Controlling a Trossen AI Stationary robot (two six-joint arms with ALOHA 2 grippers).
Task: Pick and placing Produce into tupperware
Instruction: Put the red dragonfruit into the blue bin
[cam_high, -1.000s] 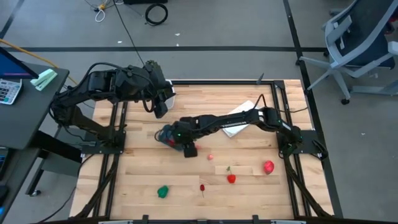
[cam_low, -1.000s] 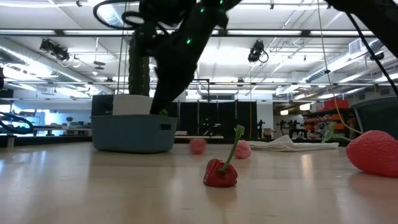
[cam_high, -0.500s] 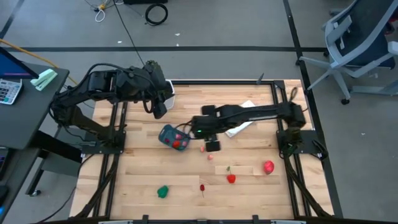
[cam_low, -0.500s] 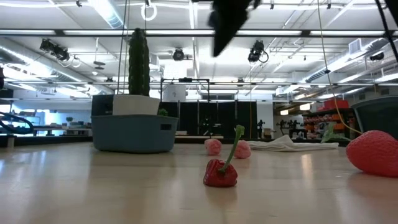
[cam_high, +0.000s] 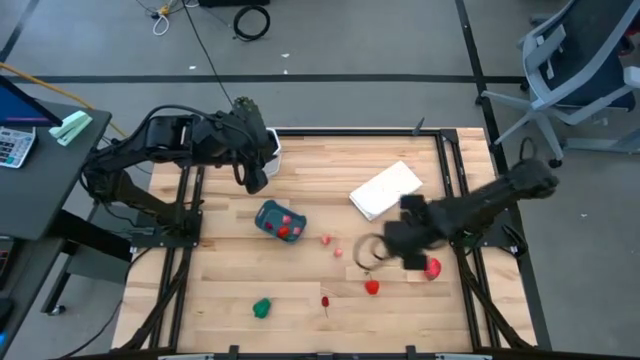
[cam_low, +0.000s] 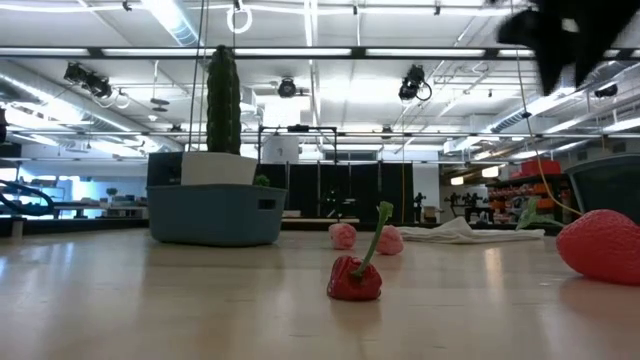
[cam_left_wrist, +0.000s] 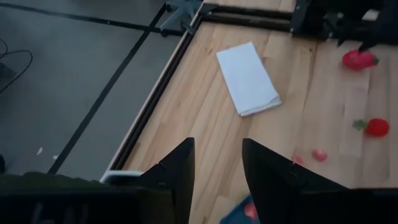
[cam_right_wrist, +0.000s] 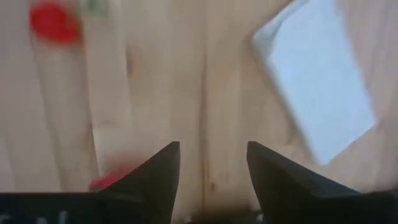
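The teal tupperware (cam_high: 272, 217) sits left of the table's middle with red produce (cam_high: 286, 229) inside. On the wood lie two small pink pieces (cam_high: 325, 239) (cam_high: 338, 251), a red pepper (cam_high: 372, 287), a strawberry (cam_high: 432, 268), a small red chili (cam_high: 325, 300) and a green piece (cam_high: 262, 308). My right gripper (cam_high: 392, 245) hovers open and blurred above the table's right half, near the strawberry, with only bare wood between its fingers (cam_right_wrist: 211, 168). My left gripper (cam_high: 255, 177) waits open over the far left, above the cactus pot.
A flat white rectangular item (cam_high: 385, 190) lies far right of the tupperware. The cactus (cam_low: 223, 100) in its white pot stands behind the container at the far left. Bare wood lies between the tupperware and the scattered produce near the front edge.
My right gripper has left the tupperware, risen and swung fast toward the table's right and near side, past the pink pieces, to a spot beside the strawberry. A red piece has stayed in the tupperware. The left arm has kept still.
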